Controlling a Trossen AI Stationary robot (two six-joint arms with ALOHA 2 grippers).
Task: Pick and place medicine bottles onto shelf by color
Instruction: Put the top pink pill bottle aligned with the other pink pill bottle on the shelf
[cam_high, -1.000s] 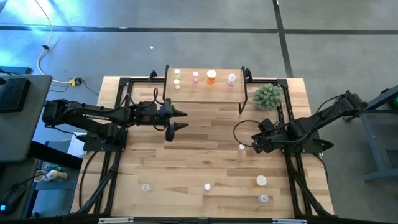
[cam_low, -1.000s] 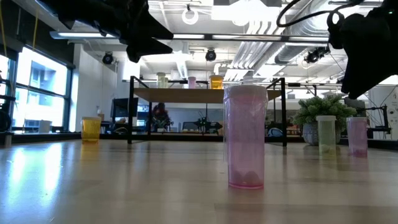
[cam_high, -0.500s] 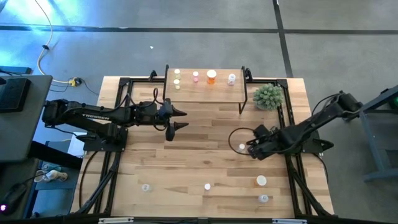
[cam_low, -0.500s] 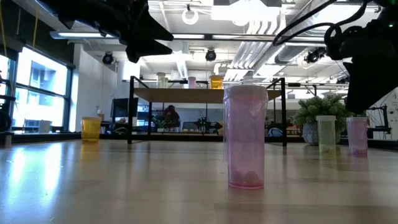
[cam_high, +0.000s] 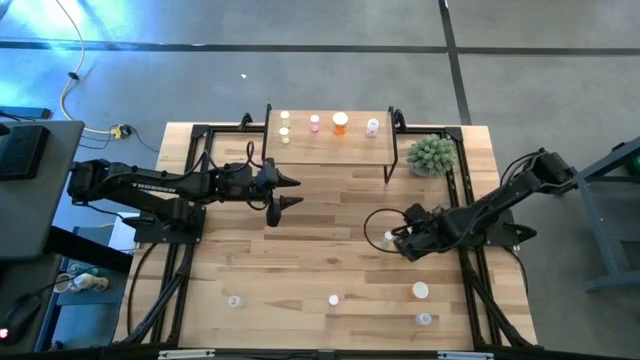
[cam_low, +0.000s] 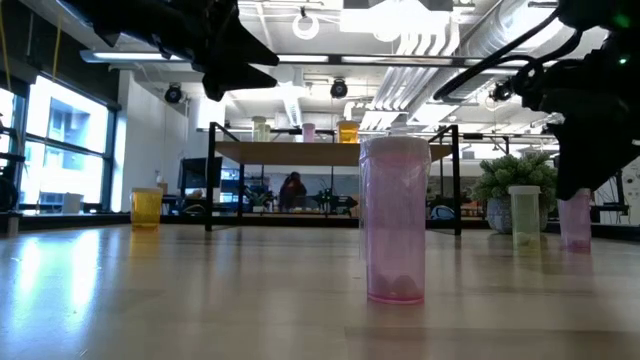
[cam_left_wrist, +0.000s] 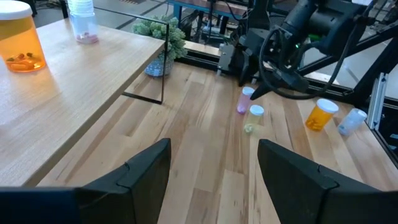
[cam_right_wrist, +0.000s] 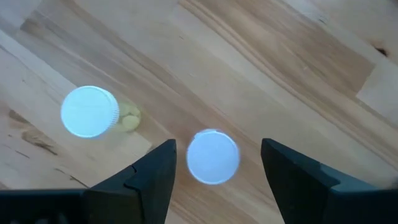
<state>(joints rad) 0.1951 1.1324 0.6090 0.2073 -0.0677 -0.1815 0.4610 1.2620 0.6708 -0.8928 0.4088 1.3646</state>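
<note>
We look straight down past our right tool (cam_right_wrist: 213, 163), its fingers (cam_right_wrist: 148, 180) spread around one white cap (cam_right_wrist: 212, 156); another cap (cam_right_wrist: 89, 111) sits at ten o'clock on the bench (cam_right_wrist: 280, 68).

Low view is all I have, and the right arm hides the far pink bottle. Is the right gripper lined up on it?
Observer: Yes. The right wrist view shows the open right gripper straddling the far pink bottle, seen cap-on.
Operator: Anything crowding it?
Observer: A yellowish bottle stands beside it, outside the fingers.
Operator: Where does pink belong?
Observer: The high view shows a shelved pink bottle on the shelf, left of the orange bottle.
</note>
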